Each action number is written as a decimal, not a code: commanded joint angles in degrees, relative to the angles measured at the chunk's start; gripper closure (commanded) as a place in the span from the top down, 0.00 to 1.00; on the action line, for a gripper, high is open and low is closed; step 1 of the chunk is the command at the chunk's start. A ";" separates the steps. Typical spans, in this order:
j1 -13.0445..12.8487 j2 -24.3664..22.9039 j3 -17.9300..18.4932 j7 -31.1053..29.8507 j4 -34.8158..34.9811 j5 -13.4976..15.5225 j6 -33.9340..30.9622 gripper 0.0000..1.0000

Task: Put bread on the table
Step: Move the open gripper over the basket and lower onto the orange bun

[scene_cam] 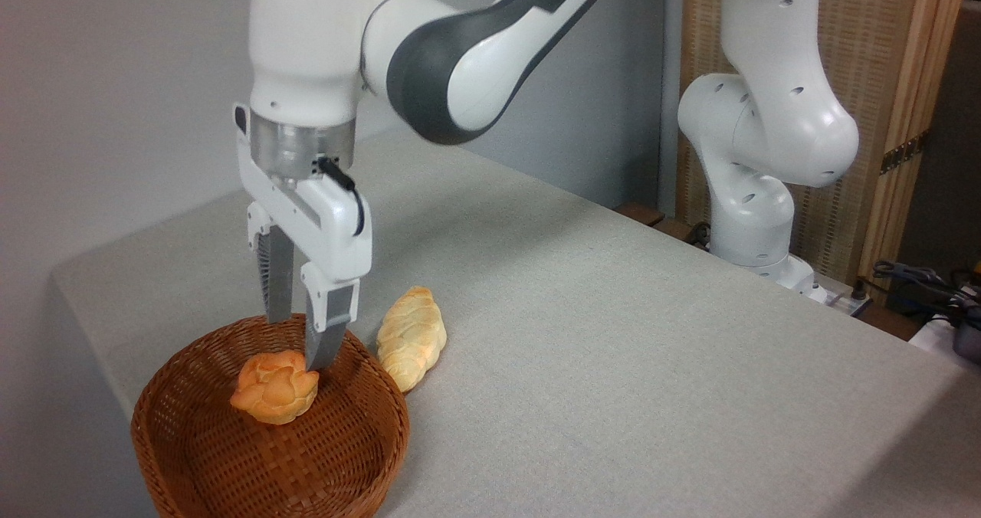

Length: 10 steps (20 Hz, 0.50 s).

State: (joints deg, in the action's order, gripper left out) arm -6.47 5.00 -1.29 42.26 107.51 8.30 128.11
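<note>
Two fingers of our hand (300, 343) hang straight down over the wicker basket (191, 457), parted by a wide gap and holding nothing. We see the nearer fingertip (318, 358) right at the back edge of the flower-shaped bun (274, 386), touching it or just short of it; the farther finger stands behind the basket's far rim. We judge the hand is poised this way, wrist vertical and the gap lined up above the bun's rear, so that it can drop around the bun and close on it. The bun sits inside the basket, toward the back of its floor, not yet on the bench (613, 349). Just beside the basket's right rim a paler braided loaf (411, 338) lies on the bench, apart from our fingers. The bench wears a light grey, cloth-like cover, bare across its wide right half, which gives plenty of room to set the bun down. Behind it stands a plain grey wall; the arm's white base (759, 188) rises at the far right edge before a woven screen (881, 66), with cables (920, 280) trailing at the right.
</note>
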 commanded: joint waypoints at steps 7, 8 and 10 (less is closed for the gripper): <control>-0.21 8.45 -4.07 -0.25 -1.25 0.57 8.65 1.00; -0.21 8.45 -4.07 -0.24 -1.17 0.57 8.65 1.00; -0.21 8.54 -4.07 -0.07 -1.17 0.31 8.65 1.00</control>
State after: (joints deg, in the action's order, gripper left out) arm -6.65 13.22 -5.28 42.26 107.19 8.72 136.63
